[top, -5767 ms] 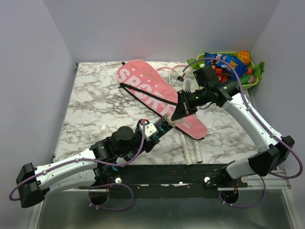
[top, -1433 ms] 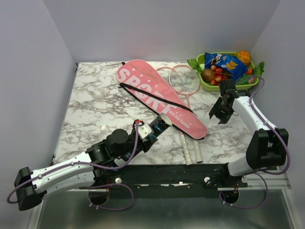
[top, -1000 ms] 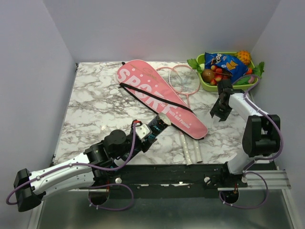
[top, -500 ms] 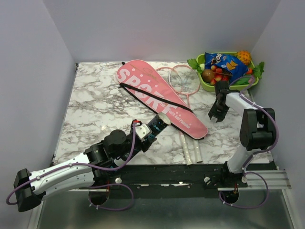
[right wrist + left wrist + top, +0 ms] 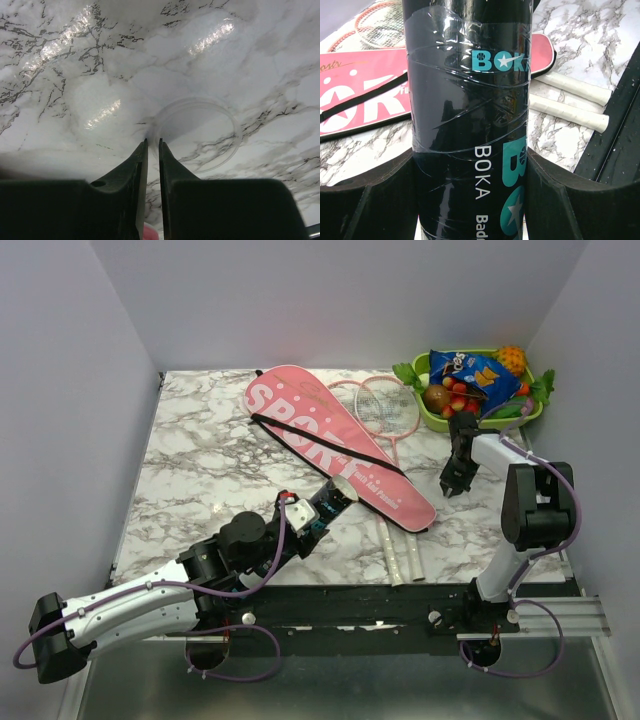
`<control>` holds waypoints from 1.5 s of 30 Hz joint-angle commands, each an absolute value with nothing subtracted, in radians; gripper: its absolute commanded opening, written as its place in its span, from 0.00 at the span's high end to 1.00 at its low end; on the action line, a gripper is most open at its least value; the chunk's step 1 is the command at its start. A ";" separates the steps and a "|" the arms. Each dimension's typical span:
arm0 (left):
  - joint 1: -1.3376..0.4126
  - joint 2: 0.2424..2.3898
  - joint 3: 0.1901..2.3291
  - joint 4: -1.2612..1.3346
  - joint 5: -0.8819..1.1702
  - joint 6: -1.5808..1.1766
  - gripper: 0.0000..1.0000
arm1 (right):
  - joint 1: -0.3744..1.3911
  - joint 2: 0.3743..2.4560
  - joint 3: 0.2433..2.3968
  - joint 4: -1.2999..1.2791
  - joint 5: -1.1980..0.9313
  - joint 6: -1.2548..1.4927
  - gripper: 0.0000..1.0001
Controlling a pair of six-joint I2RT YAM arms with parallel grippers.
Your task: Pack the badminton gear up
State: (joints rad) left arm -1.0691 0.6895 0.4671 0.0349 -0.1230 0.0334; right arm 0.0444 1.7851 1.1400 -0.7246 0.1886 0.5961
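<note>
My left gripper is shut on the dark tube with teal "BOKA" print, and its far end points at the narrow end of the pink racket bag. Two pink rackets lie partly under the bag, with heads at the back and white handles at the front. My right gripper points down at the table right of the bag. Its jaws stand almost together, pinching the left rim of a clear round lid.
The green tray with fruit and a blue snack bag stands at the back right, just behind the right gripper. The black strap crosses the bag lengthwise. The black base rail runs along the table's near edge.
The right arm has folded back while its gripper moved right and down to the table. Its jaws are now slightly open around the lid's rim. The left arm and tube have stayed put.
</note>
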 commanded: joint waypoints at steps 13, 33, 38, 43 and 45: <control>-1.074 0.707 0.425 0.048 -0.153 0.018 1.00 | 0.040 1.789 1.183 -0.707 0.160 0.551 0.99; -1.074 0.845 0.526 0.037 -0.031 0.026 1.00 | 0.097 1.356 1.212 -0.727 -0.561 0.443 1.00; -1.074 0.876 0.563 0.012 0.024 0.020 1.00 | 0.136 1.255 1.192 -0.733 -0.745 0.397 0.99; -1.075 0.907 0.595 0.002 0.054 0.003 1.00 | 0.201 1.178 1.111 -0.618 -0.944 0.454 1.00; -1.077 0.907 0.600 0.002 0.058 0.005 1.00 | 0.235 1.173 1.111 -0.612 -0.962 0.448 1.00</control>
